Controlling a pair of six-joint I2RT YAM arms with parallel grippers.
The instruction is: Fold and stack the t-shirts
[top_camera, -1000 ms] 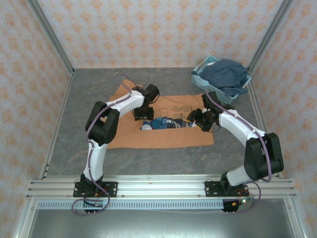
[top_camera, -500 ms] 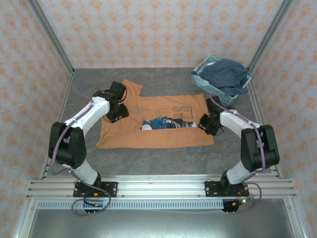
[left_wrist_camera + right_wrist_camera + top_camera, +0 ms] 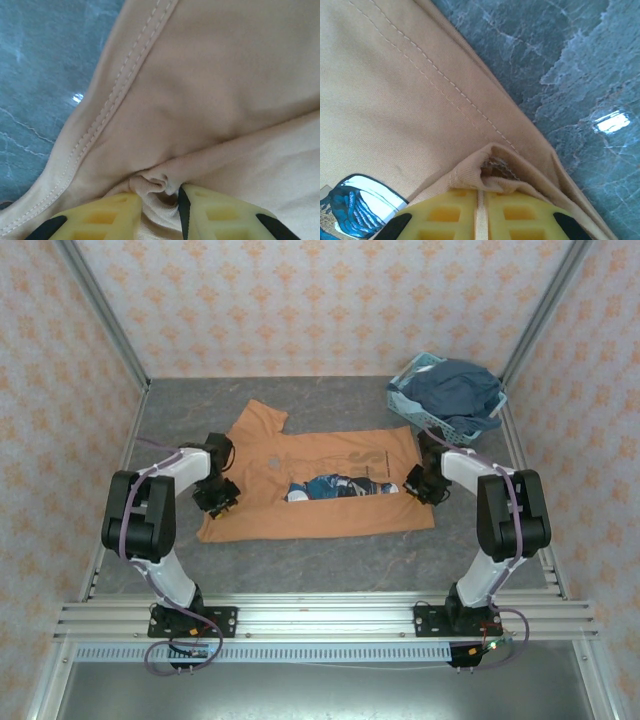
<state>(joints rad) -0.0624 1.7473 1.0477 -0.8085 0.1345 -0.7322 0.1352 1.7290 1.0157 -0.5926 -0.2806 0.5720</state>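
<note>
Orange-tan t-shirt (image 3: 330, 485), flat mid-table, part-folded; blue-white print showing

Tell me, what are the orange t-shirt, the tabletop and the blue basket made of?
T-shirt: soft matte knit, likely cotton; it bunches and shows double-stitched hems. Tabletop: hard, glossy, grey marble look with light veins and a glare spot; stone or laminate, unclear. Basket: light-blue plastic, judging by its lattice walls.
</note>
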